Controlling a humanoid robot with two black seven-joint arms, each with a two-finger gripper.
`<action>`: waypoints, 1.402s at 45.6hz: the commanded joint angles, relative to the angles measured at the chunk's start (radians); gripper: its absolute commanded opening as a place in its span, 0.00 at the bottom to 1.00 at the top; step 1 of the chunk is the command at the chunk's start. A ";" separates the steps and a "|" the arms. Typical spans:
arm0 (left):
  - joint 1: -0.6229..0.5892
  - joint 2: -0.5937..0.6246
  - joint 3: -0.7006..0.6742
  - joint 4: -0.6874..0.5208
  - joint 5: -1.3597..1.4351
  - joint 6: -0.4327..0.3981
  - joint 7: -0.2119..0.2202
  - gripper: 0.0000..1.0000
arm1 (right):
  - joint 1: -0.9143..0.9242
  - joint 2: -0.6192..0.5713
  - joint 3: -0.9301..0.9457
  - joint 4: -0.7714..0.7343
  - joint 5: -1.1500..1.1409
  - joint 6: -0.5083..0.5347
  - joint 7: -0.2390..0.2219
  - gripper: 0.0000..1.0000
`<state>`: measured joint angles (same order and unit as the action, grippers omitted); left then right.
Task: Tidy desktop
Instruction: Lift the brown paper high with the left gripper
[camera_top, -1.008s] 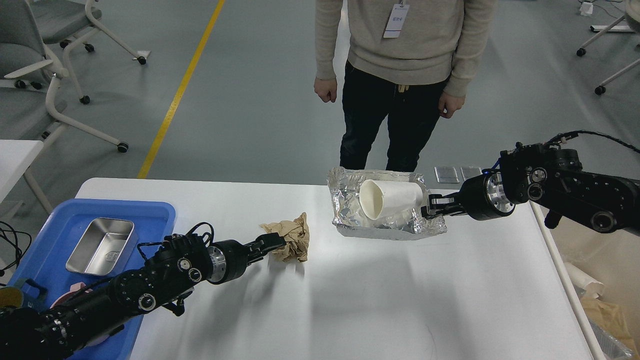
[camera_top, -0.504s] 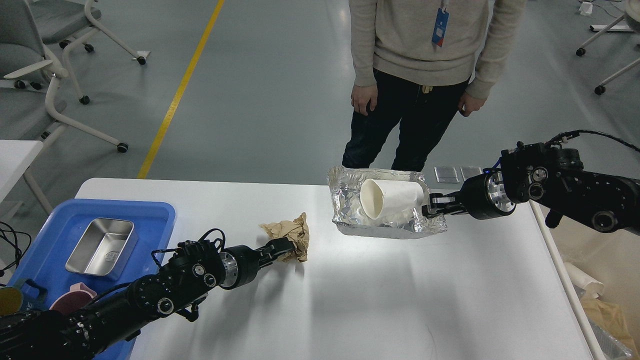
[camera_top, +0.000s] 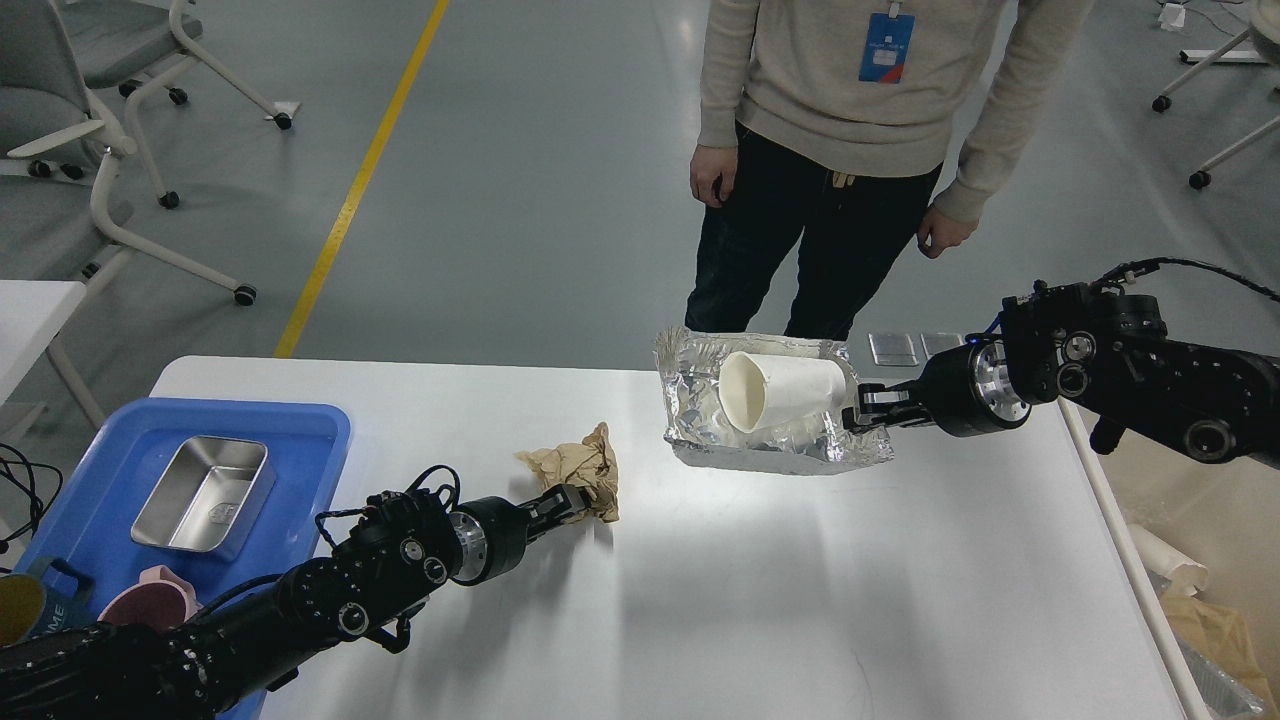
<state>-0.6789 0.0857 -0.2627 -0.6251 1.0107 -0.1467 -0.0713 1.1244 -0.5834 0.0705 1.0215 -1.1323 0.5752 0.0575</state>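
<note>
The white desktop (camera_top: 700, 600) carries a crumpled brown paper wad (camera_top: 578, 468) near its middle. My left gripper (camera_top: 572, 502) is at the wad's lower edge, its dark fingers closed on the paper. A crinkled foil tray (camera_top: 770, 450) hangs slightly above the desktop at the back, casting a shadow below it. A white paper cup (camera_top: 778, 390) lies on its side in the tray, mouth to the left. My right gripper (camera_top: 862, 412) is shut on the tray's right rim.
A blue plastic tray (camera_top: 300, 440) at the left edge holds a steel pan (camera_top: 205, 492) and a pink cup (camera_top: 158, 602). A person (camera_top: 850, 150) stands just behind the table. A bin with paper waste (camera_top: 1210, 620) sits below the right edge.
My left arm has pushed forward and lower, and the paper wad has stayed in about the same place on the desktop. The foil tray has stayed nearly still. The person has shifted to the right.
</note>
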 joint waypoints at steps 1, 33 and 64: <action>0.001 0.000 0.000 0.001 0.000 -0.001 -0.002 0.05 | 0.000 -0.001 0.000 0.002 0.000 0.000 0.001 0.00; -0.033 0.207 -0.001 -0.304 0.011 -0.008 -0.027 0.00 | -0.001 -0.010 0.000 -0.001 -0.001 0.000 0.001 0.00; -0.163 0.943 -0.020 -0.991 0.005 -0.086 -0.013 0.00 | -0.001 0.011 -0.012 -0.004 -0.004 -0.002 -0.001 0.00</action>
<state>-0.7962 0.9211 -0.2783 -1.5285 1.0181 -0.2181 -0.0789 1.1227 -0.5726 0.0595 1.0171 -1.1357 0.5738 0.0573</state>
